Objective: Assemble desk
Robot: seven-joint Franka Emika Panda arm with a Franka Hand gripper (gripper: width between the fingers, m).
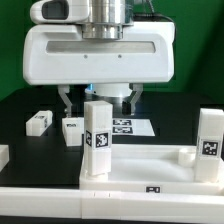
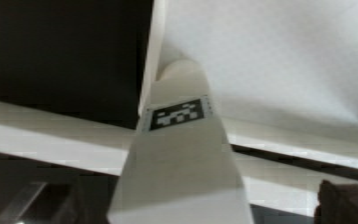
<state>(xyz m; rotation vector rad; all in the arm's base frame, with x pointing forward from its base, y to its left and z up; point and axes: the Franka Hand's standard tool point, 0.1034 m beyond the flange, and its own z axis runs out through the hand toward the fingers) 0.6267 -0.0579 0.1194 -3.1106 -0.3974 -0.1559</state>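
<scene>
The white tabletop panel [image 1: 150, 160] lies flat, and in the wrist view it [image 2: 282, 60] fills part of the background. A white square leg [image 1: 97, 140] with a black-and-white tag stands upright at the panel's corner on the exterior view's left. A second tagged leg [image 1: 209, 140] stands upright at the exterior view's right. My gripper [image 1: 100, 101] hangs over the first leg, open, with a finger on each side of its top. The wrist view shows this leg [image 2: 176, 160] between the dark fingertips [image 2: 345, 198] with gaps on both sides, so my gripper [image 2: 190, 200] holds nothing.
Two loose white legs [image 1: 40, 122] [image 1: 72, 131] lie on the black table behind the panel. The marker board [image 1: 128, 127] lies flat beyond the upright leg. A long white border rail [image 1: 90, 200] runs along the front. Another white piece [image 1: 3, 155] shows at the left edge.
</scene>
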